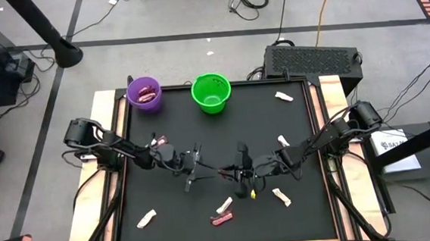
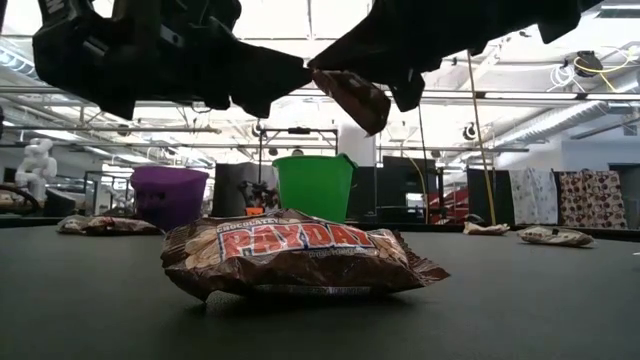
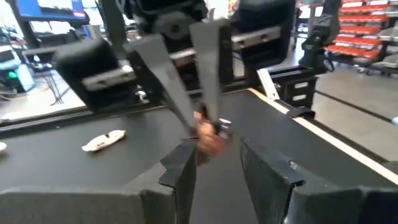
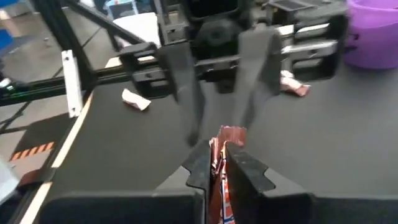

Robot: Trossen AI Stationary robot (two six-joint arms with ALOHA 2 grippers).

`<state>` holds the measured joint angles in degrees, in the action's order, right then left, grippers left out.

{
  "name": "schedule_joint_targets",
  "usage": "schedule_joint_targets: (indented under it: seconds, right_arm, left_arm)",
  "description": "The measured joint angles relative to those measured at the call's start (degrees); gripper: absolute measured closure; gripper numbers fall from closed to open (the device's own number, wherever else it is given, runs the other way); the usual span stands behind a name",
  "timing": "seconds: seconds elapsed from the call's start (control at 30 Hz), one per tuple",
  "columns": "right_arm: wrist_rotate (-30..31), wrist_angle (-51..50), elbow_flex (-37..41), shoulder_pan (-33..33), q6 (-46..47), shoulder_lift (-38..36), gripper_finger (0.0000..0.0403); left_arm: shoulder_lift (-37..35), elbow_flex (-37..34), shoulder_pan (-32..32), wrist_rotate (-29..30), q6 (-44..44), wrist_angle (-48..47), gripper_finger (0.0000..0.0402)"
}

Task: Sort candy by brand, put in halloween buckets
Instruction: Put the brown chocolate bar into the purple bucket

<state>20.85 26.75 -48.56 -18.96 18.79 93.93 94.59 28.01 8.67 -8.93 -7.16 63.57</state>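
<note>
Both grippers meet above the middle of the black table. My right gripper [image 4: 217,163] is shut on a candy in a pink-red wrapper [image 4: 229,135], which also shows in the low view as the candy [image 2: 350,98] hanging under the dark fingers. My left gripper [image 3: 214,163] faces it, open, one finger on either side of the candy's free end; I cannot tell if they touch it. At the far edge stand the purple bucket [image 1: 145,93], with pink-red candy in it, and the green bucket [image 1: 211,92]. My right gripper pinches the pink-red candy between its two fingers, coming from the table's right and slanting a little down. The wrapper's free end [image 4: 231,132] sticks out past the fingertips toward the left gripper. The candy is lifted clear of the table and tilted.
Loose white-wrapped candies lie at the far right [image 1: 283,96], mid right [image 1: 282,140], near right [image 1: 281,197], near middle [image 1: 224,206] and near left [image 1: 146,218]. A pink-red candy [image 1: 222,220] lies near the front edge; in the low view it is the large candy [image 2: 290,255].
</note>
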Motion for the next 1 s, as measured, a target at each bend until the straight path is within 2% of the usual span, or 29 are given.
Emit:
schedule_joint_targets:
  seconds: [0.2, 1.0]
  right_arm:
    - [-1.80, -0.04, 0.00, -0.02, 0.00, 0.00, 0.0372]
    - [-1.75, -0.01, 0.00, 1.88, -1.51, 0.00, 0.0372]
  left_arm:
    - [0.00, 0.00, -0.04, 2.82, -2.62, 0.50, 0.0269]
    - [0.00, 1.70, -0.02, 1.64, -4.17, -0.45, 0.0269]
